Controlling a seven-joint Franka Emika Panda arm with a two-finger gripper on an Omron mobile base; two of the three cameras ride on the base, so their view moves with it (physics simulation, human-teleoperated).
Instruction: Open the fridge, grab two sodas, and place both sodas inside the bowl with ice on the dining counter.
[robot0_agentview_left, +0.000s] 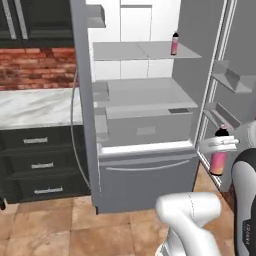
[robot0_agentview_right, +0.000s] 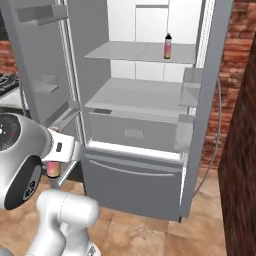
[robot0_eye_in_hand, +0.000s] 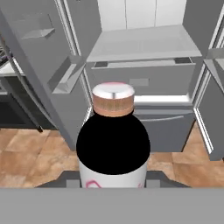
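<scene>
1. Currently, left base view: fridge (robot0_agentview_left: 145, 165) with both doors open; gripper (robot0_agentview_left: 220, 145) clenched on one soda bottle (robot0_agentview_left: 218, 161), upright, in front of the open fridge at lower right. Second soda (robot0_agentview_left: 174, 43) upright on the upper shelf.
2. Right base view: held bottle (robot0_agentview_right: 53, 169) low at left, beside the left door; shelf soda (robot0_agentview_right: 168, 46) well apart.
3. Hand view: held bottle (robot0_eye_in_hand: 113, 140) centred, cap toward the fridge drawer (robot0_eye_in_hand: 162, 127).

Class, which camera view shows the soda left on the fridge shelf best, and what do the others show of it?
The left base view: the shelf soda stands upright. The right base view shows it at about the same size. In the hand view, the gripped soda faces the open fridge instead.
</scene>
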